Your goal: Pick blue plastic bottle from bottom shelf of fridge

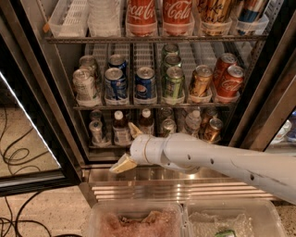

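Note:
The fridge (41, 106) stands with its door open. On its bottom shelf (138, 144) two small bottles with white caps and dark brown contents stand side by side. The left one, the blue plastic bottle (120, 130), has a pale label. The other bottle (146, 121) stands just right of it. My gripper (123, 147) is open in front of this shelf. Its upper finger (134, 130) points up between the two bottles and its lower finger (122, 164) hangs over the steel base. The white arm hides the shelf's lower middle.
Cans (96, 131) and a clear water bottle (192, 121) share the bottom shelf. Racks of drink cans (144, 83) and cola cans (140, 14) stand above. The glass door (27, 152) stands open at left, with cables on the floor. Clear plastic bins (134, 222) sit at the bottom of the view.

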Controlling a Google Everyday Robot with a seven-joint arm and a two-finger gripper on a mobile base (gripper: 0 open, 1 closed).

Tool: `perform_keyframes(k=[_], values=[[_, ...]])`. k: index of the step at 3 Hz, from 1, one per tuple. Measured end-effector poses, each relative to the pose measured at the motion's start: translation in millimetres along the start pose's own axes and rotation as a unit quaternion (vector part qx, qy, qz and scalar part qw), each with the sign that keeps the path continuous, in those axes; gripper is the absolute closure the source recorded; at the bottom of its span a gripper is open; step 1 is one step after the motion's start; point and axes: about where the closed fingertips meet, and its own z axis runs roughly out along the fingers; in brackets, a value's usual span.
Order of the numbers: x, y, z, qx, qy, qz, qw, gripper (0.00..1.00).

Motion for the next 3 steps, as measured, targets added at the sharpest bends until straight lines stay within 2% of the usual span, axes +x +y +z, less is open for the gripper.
perform_keyframes(k=[1,2,3], values=[[0,-2,1,0.005,-0.002,-0.001,1.0000,0.00],[0,-16,14,0.049,-0.020,-0.005,0.9986,0.00],[3,-40,20,0.056,-0.003,-0.018,0.9983,0.00]])
